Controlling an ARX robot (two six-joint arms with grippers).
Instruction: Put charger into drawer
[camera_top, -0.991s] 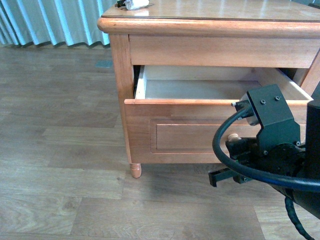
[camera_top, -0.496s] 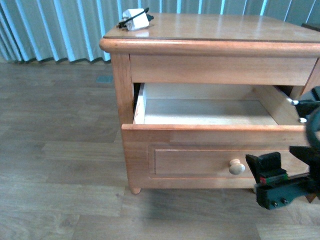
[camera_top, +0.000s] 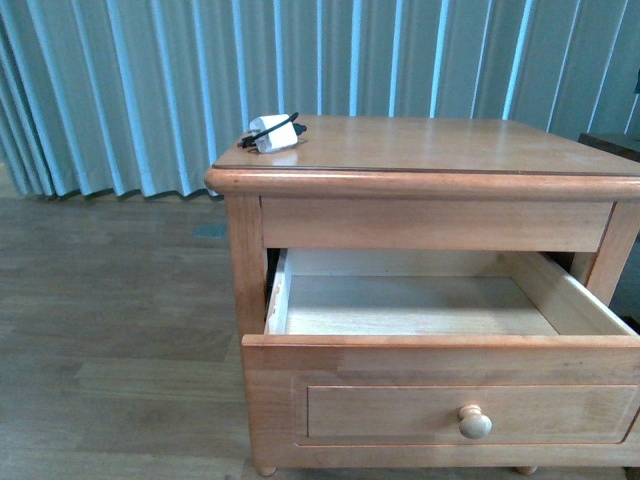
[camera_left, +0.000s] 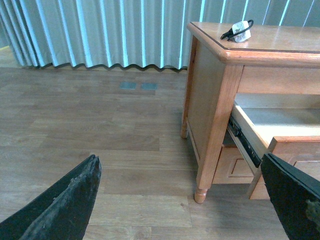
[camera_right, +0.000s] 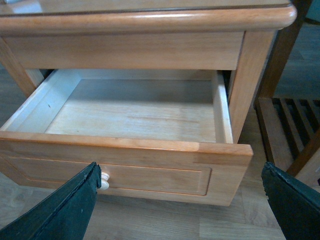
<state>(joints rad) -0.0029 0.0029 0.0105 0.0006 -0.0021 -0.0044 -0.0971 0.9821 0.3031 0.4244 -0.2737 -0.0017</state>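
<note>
Pale blue curtains (camera_top: 120, 90) and plank floor (camera_top: 110, 300) are seen behind the desk (camera_top: 450, 145); the charger (camera_top: 272, 132) is laid near its left front corner, above the drawer (camera_top: 440, 342), which is pulled open and empty. The left tool (camera_left: 180, 159) and right tool (camera_right: 180, 167) are both spread and empty, so a reach to grasp the charger is judged to be next.

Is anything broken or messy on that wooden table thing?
Nothing looks broken or spilled. The drawer is pulled open, empty and sitting straight. The charger sits near the front left corner of the cabinet top, close to the edge, with its black cable bundled around it.
</note>
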